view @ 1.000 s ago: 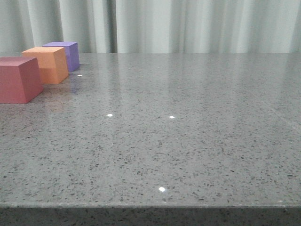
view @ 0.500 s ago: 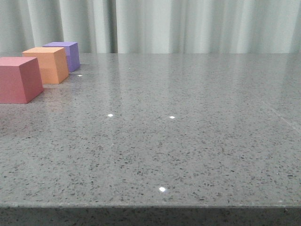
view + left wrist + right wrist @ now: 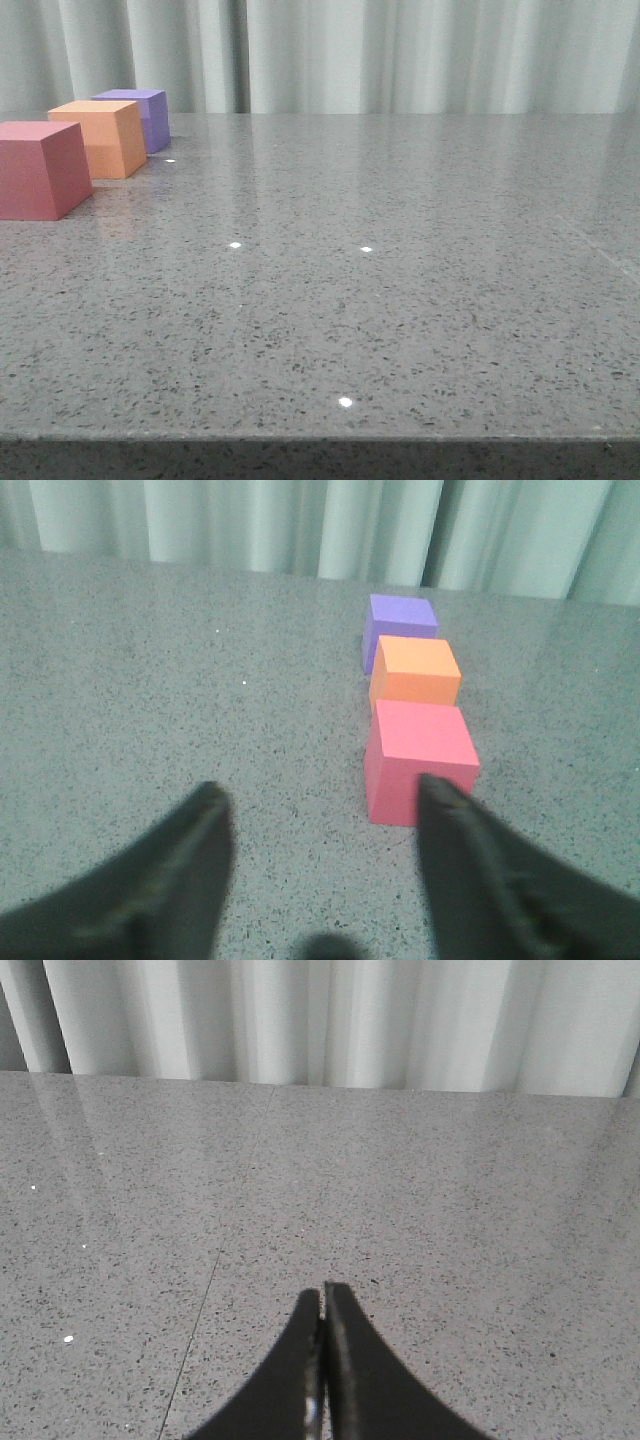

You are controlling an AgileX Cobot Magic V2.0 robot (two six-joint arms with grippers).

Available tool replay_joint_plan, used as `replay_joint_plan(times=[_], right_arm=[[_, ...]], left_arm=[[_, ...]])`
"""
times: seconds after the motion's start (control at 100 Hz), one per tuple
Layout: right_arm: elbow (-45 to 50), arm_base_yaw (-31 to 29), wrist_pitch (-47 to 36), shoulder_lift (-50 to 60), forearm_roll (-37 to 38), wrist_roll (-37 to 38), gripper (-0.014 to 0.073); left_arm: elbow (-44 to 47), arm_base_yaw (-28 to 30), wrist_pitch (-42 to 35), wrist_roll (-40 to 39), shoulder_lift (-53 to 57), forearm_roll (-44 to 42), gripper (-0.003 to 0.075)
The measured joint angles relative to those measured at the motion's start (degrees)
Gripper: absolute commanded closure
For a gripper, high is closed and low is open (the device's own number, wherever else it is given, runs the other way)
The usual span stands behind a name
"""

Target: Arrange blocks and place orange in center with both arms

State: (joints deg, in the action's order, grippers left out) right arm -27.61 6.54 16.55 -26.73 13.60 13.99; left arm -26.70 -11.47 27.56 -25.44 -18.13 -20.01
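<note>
The front view shows no arm at all. It shows only the grey speckled counter (image 3: 400, 300), a pale curtain (image 3: 400, 55) behind it, and three cubes in a line at the far left: the red cube (image 3: 40, 168) nearest the camera, the orange cube (image 3: 100, 138) behind it, and the purple cube (image 3: 135, 117) at the far end. The orange one is in the middle of the line.

The left wrist view shows what the front view does not: the left gripper (image 3: 325, 815). Its two dark fingers (image 3: 180, 870) stand wide apart and hold nothing. The red cube (image 3: 418, 762) lies just ahead of the finger on the cubes' side, whose tip overlaps the cube's near lower corner in the picture; I cannot tell if they touch. The cube is not between the fingers but off to that side. Beyond it, further from the fingers, come the orange cube (image 3: 415, 675) and then the purple cube (image 3: 400, 625). From here the three look very close to each other, perhaps touching; the gaps are hard to judge. In the front view each cube hides part of the next one.

The right wrist view shows the right gripper (image 3: 323, 1305), which no other view shows. Its fingers (image 3: 350, 1380) are pressed together with only a thin slit between them, and they grip nothing. Ahead of them is only counter (image 3: 450, 1210), with a thin seam line (image 3: 205, 1305) to one side, and the curtain (image 3: 330, 1020). No cube appears in this view.
</note>
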Motion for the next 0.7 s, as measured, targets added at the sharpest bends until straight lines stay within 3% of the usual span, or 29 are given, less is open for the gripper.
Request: replay_joint_plan(times=[0.1, 0.7], right_arm=[[0.0, 0.0, 0.0, 0.0, 0.0, 0.0, 0.0661], [0.0, 0.0, 0.1, 0.0, 0.0, 0.0, 0.0661]], left_arm=[[0.1, 0.0, 0.0, 0.0, 1.0, 0.0, 0.0741], [0.2, 0.0, -0.1, 0.0, 1.2, -0.2, 0.0741]])
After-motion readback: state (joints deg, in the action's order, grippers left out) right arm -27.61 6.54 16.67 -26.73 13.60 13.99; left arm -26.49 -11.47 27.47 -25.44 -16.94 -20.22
